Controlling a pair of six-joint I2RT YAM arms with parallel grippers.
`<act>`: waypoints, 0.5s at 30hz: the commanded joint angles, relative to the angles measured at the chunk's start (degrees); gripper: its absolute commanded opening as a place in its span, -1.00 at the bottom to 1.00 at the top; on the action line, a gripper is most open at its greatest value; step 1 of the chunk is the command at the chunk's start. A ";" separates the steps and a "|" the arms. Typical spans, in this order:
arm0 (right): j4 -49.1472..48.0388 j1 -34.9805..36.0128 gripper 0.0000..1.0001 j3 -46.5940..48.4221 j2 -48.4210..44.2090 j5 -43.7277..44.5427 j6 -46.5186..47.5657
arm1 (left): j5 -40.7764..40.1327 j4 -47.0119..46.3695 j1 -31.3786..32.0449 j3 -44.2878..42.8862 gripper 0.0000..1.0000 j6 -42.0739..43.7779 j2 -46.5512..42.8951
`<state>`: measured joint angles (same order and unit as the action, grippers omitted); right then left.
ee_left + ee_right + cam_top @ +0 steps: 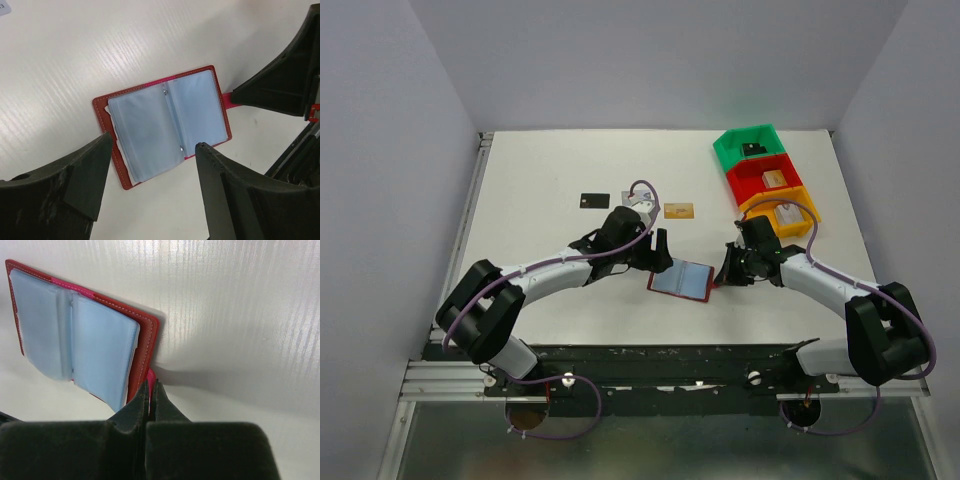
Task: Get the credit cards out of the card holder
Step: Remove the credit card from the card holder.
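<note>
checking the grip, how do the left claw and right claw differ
The left claw is open above the card holder, holding nothing; the right claw is shut, pinching its snap tab. The left faces the open pages; the right sits at the holder's edge. Both are black.

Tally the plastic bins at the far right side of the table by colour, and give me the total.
Green bin: 1
Red bin: 1
Orange bin: 1
Total: 3
</note>
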<state>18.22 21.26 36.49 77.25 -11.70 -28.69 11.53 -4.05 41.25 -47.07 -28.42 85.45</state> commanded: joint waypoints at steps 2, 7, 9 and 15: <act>-0.29 -0.34 -0.99 0.51 0.09 -0.95 -0.41 | 0.77 2.21 0.84 -3.02 0.60 -3.04 5.86; -0.46 -0.34 -0.99 0.51 0.18 -1.04 -0.49 | 2.79 0.54 0.84 -2.85 0.60 -3.13 6.83; -0.55 -0.34 -0.99 0.60 0.35 -1.21 -0.49 | 3.67 0.80 1.02 -3.29 0.60 -2.87 7.62; -0.55 -0.25 -0.99 0.69 0.44 -1.30 -0.49 | 4.47 0.89 2.42 -3.91 0.60 -1.64 8.68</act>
<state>18.11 21.26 36.49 77.25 -11.92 -28.69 13.93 -3.20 42.48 -49.23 -30.92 93.06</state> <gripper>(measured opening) 0.025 0.798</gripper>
